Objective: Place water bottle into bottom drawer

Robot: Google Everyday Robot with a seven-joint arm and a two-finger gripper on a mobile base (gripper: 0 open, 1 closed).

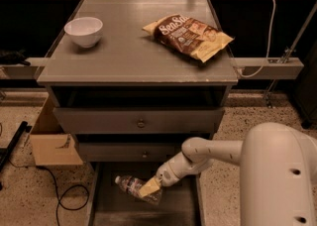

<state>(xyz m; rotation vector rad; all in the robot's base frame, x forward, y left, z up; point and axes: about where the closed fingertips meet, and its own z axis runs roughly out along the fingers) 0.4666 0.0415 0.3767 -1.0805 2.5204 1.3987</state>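
Observation:
The water bottle [130,185] is a small clear ribbed bottle lying tilted, cap to the left, over the open bottom drawer [119,210]. My gripper [148,189] is at the end of the white arm, which reaches in from the right, and it is shut on the bottle's lower end. The bottle sits low above the drawer's flat grey floor, near its back. The bottom drawer is pulled out under the grey cabinet. The two upper drawers with round knobs are shut.
A white bowl [83,30] and a brown chip bag [189,35] lie on the cabinet top [129,56]. A cardboard box [52,143] stands left of the cabinet. A black cable [59,195] lies on the speckled floor.

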